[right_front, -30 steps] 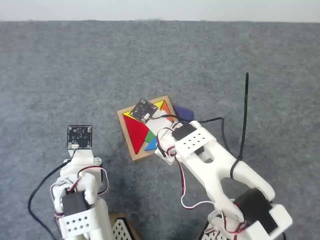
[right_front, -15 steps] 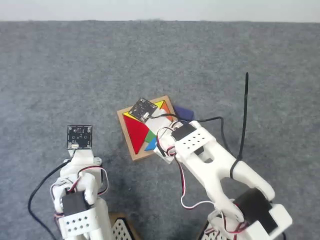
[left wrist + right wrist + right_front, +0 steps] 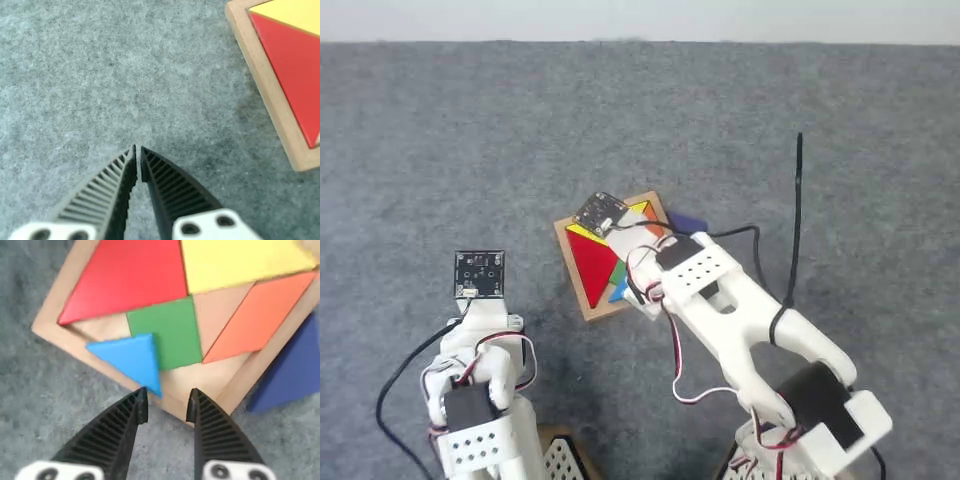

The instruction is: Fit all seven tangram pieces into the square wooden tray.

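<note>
**A:** How far along was the puzzle?

**B:** Roughly halfway, by my reading. The square wooden tray [image 3: 47, 325] sat on the grey worktop [image 3: 100, 75], in front of the right arm. A red triangle [image 3: 135, 275] and a yellow triangle [image 3: 235, 260] lay flat and filled about half of it. A green square [image 3: 165, 332] and an orange parallelogram [image 3: 260, 315] were seated next to them.

**A:** And the rest?

**B:** A light blue triangle [image 3: 130, 357] lay askew on the side nearest the right arm. One tip reached the rim, so it looked unseated. A dark blue piece [image 3: 290, 370] lay outside, against the tray's outer edge. I counted six pieces and could not find a seventh. Bare wood showed between the green square and the orange parallelogram, and around the light blue triangle.

**A:** Where were the claws?

**B:** The right claw [image 3: 167, 402] hovered at the tray's rim, spread and pinching nothing, just beside the light blue triangle's tip. The left claw [image 3: 138, 152] hung over the worktop to one side of the tray, pressed together and empty.
</note>
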Motion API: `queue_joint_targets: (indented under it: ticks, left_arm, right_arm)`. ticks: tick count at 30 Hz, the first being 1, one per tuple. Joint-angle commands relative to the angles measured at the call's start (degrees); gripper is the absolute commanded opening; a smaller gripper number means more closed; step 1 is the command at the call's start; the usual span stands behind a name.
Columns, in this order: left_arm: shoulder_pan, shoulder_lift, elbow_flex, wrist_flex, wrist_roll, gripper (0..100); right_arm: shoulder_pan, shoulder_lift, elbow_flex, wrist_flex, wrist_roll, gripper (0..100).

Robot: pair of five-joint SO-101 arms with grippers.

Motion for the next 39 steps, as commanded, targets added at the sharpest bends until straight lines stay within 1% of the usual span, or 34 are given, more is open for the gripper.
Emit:
queue_joint_targets:
  ticks: [1,9,14,18,22,25,28,32,36,39]
  left_arm:
    - [-0.2,-1.1,-0.5,0.3,-0.5,2]
    - [-0.2,-1.1,-0.5,0.3,-0.5,2]
    - [-0.2,-1.1,-0.5,0.3,-0.5,2]
    - [-0.2,-1.1,-0.5,0.3,-0.5,2]
    - [-0.2,-1.1,-0.5,0.3,-0.5,2]
    - [-0.2,-1.1,-0.5,0.3,-0.5,2]
    - [-0.2,-1.1,-0.5,0.3,-0.5,2]
    - [-0.2,-1.1,-0.5,0.3,-0.5,2]
    - [-0.2,-1.1,-0.5,0.3,-0.5,2]
    - [-0.2,-1.1,-0.5,0.3,-0.5,2]
  right_arm:
    - [-2.3,0.0,-3.8,0.5,0.1,13.2]
    - [-3.6,4.1,-5.0,-0.7,0.1,13.2]
    - [-6.2,5.1,-6.5,-0.3,-0.1,13.2]
    - [-6.2,0.7,-6.2,-0.2,-1.9,13.2]
    - [-6.3,-6.9,-4.6,0.5,-2.3,13.2]
    - [-6.0,-9.2,-3.3,-0.1,-2.4,13.2]
    - [-5.5,-6.8,-3.1,-1.9,-2.4,13.2]
    - [-5.2,-0.2,-5.2,-1.7,-2.3,13.2]
    - [-1.8,4.5,-8.5,0.3,-2.3,13.2]
    - [-1.1,6.0,-9.2,0.1,-2.3,13.2]
